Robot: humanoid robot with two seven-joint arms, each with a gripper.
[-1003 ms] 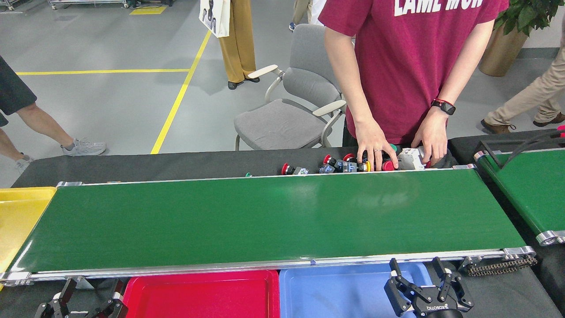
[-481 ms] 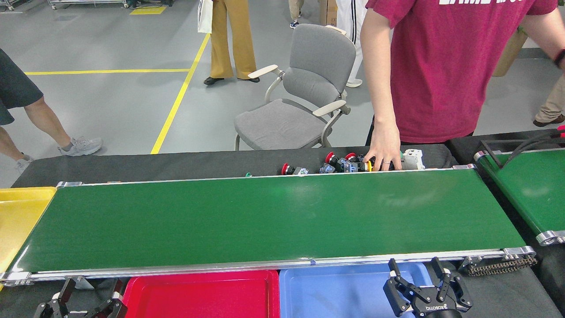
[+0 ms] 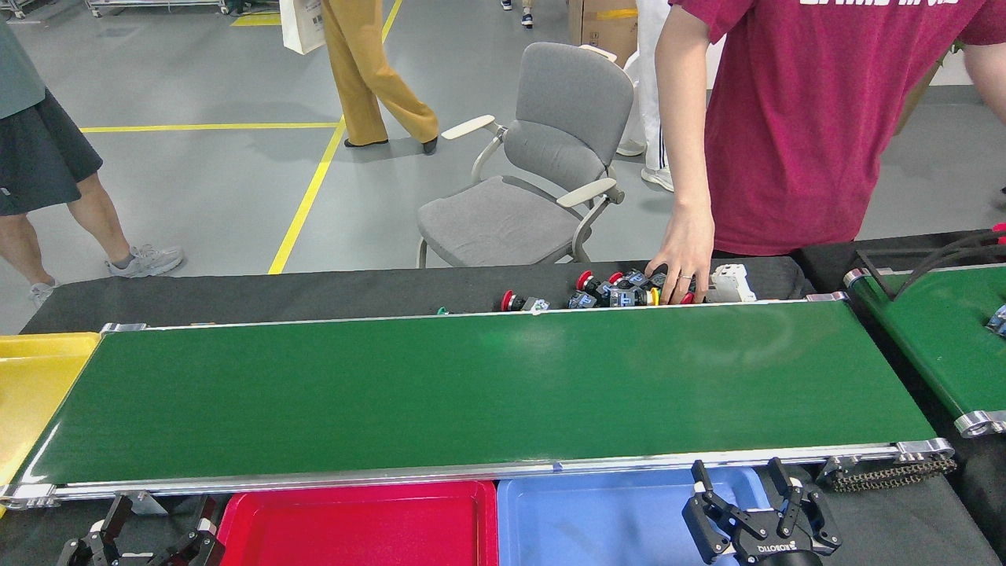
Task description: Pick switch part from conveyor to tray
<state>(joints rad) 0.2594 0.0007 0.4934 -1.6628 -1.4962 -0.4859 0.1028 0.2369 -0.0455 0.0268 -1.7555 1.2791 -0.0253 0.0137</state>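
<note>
The conveyor (image 3: 487, 393) is a wide dark-green belt with silver rails, and nothing lies on it. Several switch parts (image 3: 621, 292) with red, yellow and green caps lie heaped on the black cloth just beyond its far rail. A person's hand (image 3: 685, 259) rests on that heap. A red tray (image 3: 361, 523) and a blue tray (image 3: 605, 519) sit below the near rail, and a yellow tray (image 3: 31, 385) sits at the left end. My left gripper (image 3: 161, 515) is open at the bottom left. My right gripper (image 3: 739, 479) is open over the blue tray's right part.
A narrower green belt (image 3: 943, 338) angles in at the right, with a small blue-grey part (image 3: 998, 321) at the frame edge. A white block (image 3: 731, 283) lies by the heap. A grey chair (image 3: 542, 173) and people stand behind the table. The drive chain (image 3: 888, 474) is near my right gripper.
The person in the red shirt shifted right and took one hand off the heap. A small part appeared on the right belt. People in the background walked on. My grippers stayed still.
</note>
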